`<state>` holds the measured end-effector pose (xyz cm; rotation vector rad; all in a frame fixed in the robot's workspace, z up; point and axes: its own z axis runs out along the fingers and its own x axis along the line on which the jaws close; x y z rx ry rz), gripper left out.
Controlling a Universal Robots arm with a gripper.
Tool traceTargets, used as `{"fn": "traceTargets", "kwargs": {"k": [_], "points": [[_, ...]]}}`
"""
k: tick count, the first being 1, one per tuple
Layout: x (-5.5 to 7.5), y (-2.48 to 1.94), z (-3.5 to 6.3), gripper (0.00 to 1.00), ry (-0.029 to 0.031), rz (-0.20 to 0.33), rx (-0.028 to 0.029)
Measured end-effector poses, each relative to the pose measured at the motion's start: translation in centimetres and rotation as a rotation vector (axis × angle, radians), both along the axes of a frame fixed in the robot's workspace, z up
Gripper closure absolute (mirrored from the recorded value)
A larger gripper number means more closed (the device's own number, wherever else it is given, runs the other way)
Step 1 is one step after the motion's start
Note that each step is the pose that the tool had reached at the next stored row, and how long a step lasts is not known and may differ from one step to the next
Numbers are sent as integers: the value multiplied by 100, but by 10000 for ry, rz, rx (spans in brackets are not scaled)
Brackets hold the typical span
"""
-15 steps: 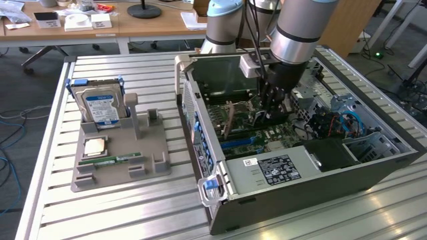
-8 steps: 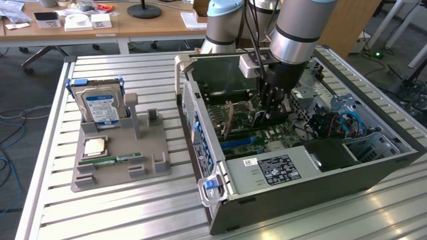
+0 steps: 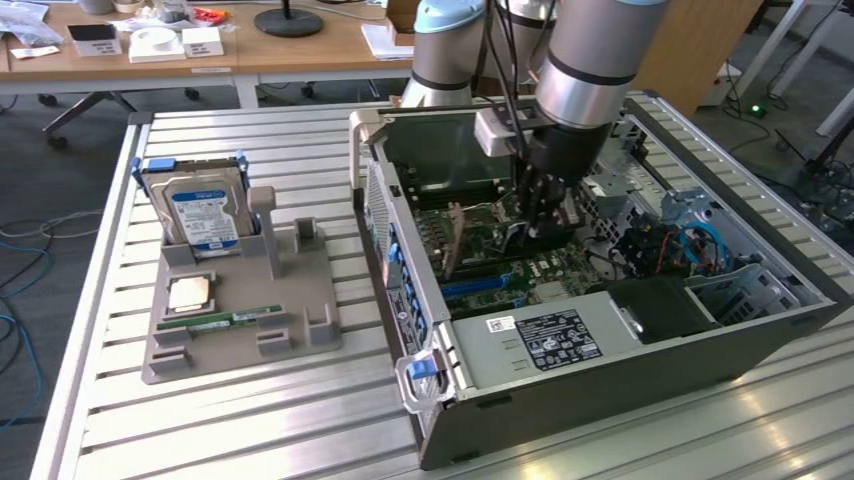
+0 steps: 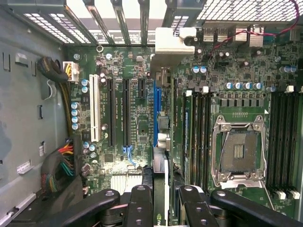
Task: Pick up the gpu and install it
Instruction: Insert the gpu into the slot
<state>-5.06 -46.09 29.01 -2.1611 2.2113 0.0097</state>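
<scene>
Inside computer case [image 3: 641, 360] | tool [image 4: 163, 201] pinching card [image 3: 454, 240] upright | step: seating over blue slot [image 4: 155, 109] | needs, likely: edge aligned, straight push

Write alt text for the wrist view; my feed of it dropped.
The tool clamps the gpu, seen edge-on over the green motherboard beside a blue slot, its silver bracket near the case's rear slot openings. An empty CPU socket and RAM slots lie alongside.
</scene>
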Motion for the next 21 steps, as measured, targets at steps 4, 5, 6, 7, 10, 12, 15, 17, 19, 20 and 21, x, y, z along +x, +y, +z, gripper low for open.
{"fn": "traceTargets", "kwargs": {"k": [4,5,6,7,10,12,15,17,19,20,21], "points": [[-11,0,0,74,-7,2,0],[-11,0,0,74,-6,1,0],[-11,0,0,74,-6,1,0],[-12,0,0,74,-7,1,0],[-14,0,-13,74,-7,0,3],[-15,0,-26,74,-7,0,1],[-16,0,-47,74,-7,0,0],[-16,0,-49,74,-6,0,-1],[-16,0,-49,74,-6,0,-1],[-16,0,-49,74,-7,0,0],[-15,0,-50,74,-7,0,0]]}}
